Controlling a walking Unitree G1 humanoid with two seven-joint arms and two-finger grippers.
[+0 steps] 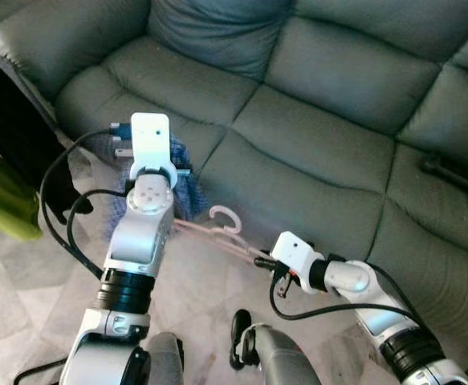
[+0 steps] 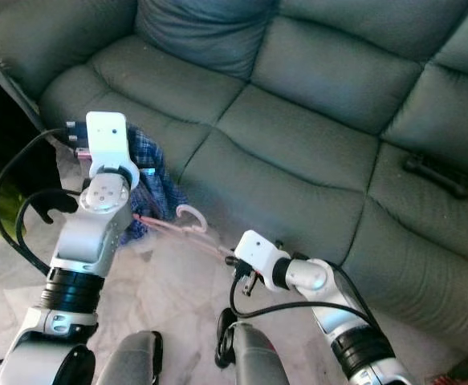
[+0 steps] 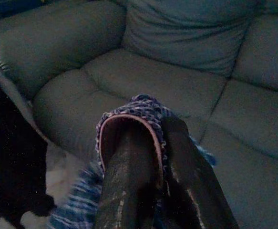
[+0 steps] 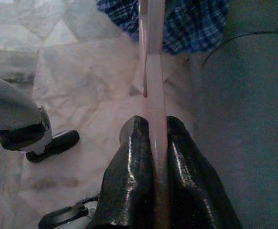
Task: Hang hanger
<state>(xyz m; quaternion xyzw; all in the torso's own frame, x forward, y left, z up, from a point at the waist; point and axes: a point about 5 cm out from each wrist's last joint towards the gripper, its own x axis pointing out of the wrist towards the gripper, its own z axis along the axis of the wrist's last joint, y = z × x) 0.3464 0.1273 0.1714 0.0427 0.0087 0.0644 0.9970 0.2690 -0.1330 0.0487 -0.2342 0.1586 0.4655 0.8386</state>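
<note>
A pale pink hanger (image 1: pixel 221 228) spans between my two arms in front of the grey sofa, its hook (image 1: pixel 227 215) curling up near the seat edge. My right gripper (image 4: pixel 150 143) is shut on one end of the hanger (image 4: pixel 153 71). A blue checked garment (image 1: pixel 187 188) hangs over the other end. My left gripper (image 3: pixel 150 138) is shut on the garment's collar (image 3: pixel 139 107), which wraps over its fingers (image 3: pixel 129 171). The left arm's white wrist (image 1: pixel 150 144) stands above the garment and hides most of it.
The grey sofa (image 1: pixel 322 120) spans the back, with a cushion (image 1: pixel 217 32) at its far side and a black object (image 1: pixel 454 172) on the right seat. A green thing (image 1: pixel 5 196) and dark fabric stand at the left. Marble floor (image 1: pixel 33 297) lies below.
</note>
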